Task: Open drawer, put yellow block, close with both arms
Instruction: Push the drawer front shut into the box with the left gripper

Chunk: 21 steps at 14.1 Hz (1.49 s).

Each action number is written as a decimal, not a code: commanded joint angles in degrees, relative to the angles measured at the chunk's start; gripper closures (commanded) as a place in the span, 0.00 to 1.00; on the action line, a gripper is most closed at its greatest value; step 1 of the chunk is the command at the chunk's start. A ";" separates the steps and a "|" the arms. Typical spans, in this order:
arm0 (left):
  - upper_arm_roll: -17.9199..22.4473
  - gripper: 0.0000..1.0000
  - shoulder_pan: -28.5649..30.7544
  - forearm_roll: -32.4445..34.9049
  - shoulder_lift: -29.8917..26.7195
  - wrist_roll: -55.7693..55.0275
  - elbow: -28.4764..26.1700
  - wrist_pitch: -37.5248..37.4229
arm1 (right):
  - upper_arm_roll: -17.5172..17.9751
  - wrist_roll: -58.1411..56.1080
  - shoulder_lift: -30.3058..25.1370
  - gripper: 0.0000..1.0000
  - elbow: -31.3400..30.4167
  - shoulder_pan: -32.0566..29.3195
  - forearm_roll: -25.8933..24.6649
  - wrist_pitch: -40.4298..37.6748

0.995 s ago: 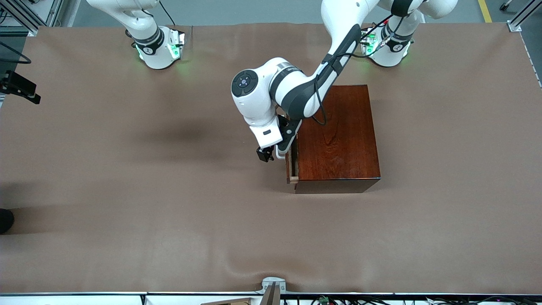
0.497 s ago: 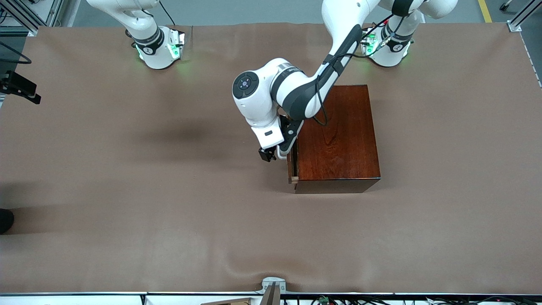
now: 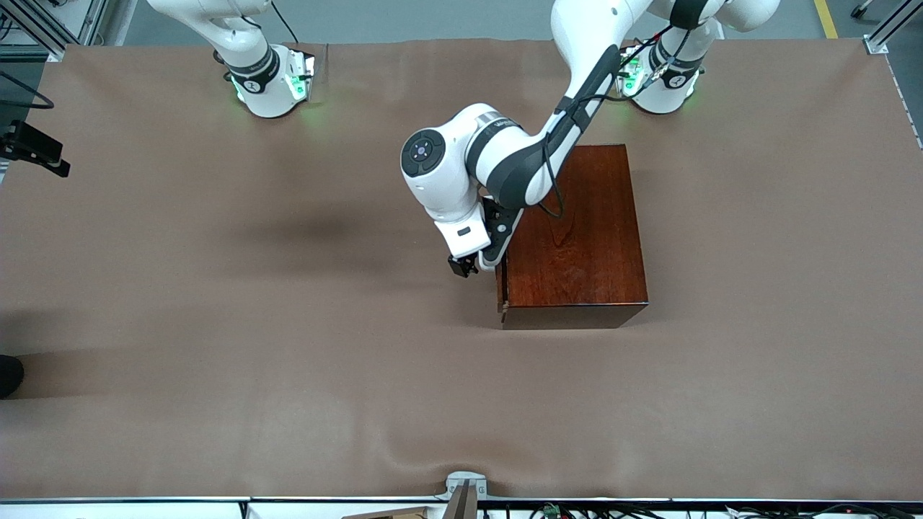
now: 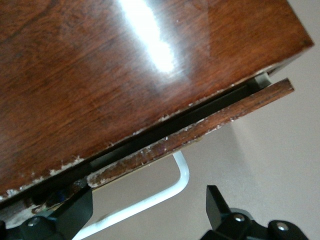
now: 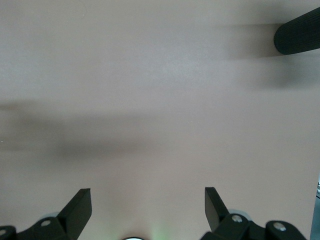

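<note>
My left end effector (image 4: 150, 210), fingers spread wide, straddles the white handle (image 4: 170, 187) of the drawer (image 4: 200, 135), nearly shut in the box (image 3: 577, 231) mid-desk. I should push squarely. Right end effector (image 5: 147, 210) waits, spread, empty. Yellow block unseen.

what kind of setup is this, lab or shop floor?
Looks like a robotics lab bench. Two white arms on green-lit bases share a table covered in brown cloth, with aluminium framing at its corner and a wooden drawer box and a black cylinder on it.
</note>
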 commanded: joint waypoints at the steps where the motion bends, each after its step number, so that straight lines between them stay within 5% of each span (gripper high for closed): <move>1: 0.10 0.00 1.74 0.94 -1.08 2.90 -1.77 -1.11 | 0.50 -0.68 0.31 0.00 0.76 -0.24 -1.03 -0.75; 12: -0.34 0.00 3.06 -2.04 -1.52 7.82 -0.81 -3.14 | 0.50 -0.68 0.31 0.00 0.76 -0.32 -0.94 -0.75; 18: 0.27 0.00 3.50 -5.03 -16.78 22.99 -1.06 -3.05 | 0.50 -0.68 0.31 0.00 0.76 -0.32 -1.03 -0.75; 21: 0.10 0.00 9.11 -5.13 -23.73 36.16 -2.21 -8.57 | 0.50 -0.68 0.40 0.00 0.76 -0.50 -1.03 -0.75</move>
